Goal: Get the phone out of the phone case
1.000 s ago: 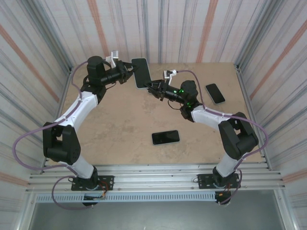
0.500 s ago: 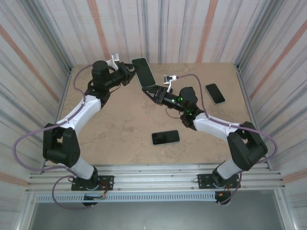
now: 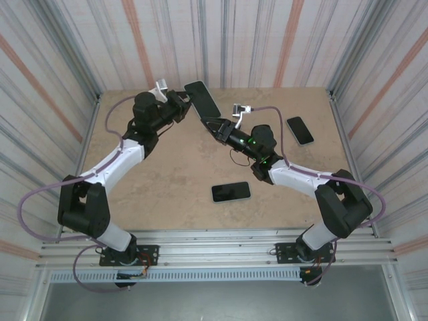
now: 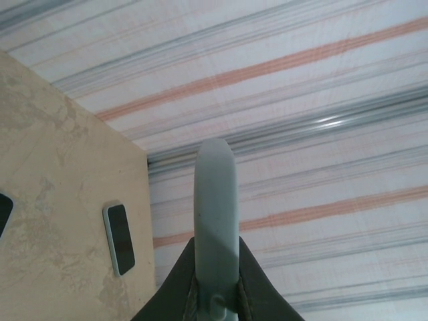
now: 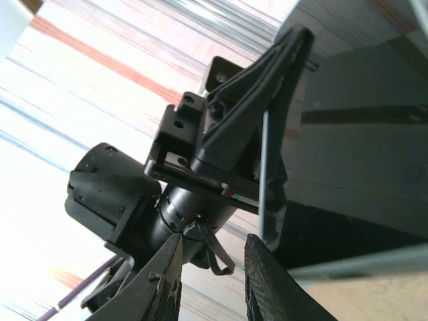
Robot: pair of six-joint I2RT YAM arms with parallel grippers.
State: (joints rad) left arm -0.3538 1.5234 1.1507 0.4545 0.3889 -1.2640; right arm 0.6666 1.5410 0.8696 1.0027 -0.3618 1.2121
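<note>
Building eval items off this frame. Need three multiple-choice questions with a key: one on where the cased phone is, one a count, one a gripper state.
1. Where is the cased phone?
A) lying flat at centre
B) held up off the table by the left gripper
C) beside the arm bases

2. How many phones lie flat on the table?
A) none
B) four
C) two

3. The right gripper is:
A) open, nothing between its fingers
B) shut on a flat-lying phone
C) shut on a cable

Key:
1 B: the left wrist view shows the case's edge clamped, with the table far below.
2 C: the centre phone and the right-side phone.
3 A: the right wrist view shows its fingers apart with a bare gap between them.
</note>
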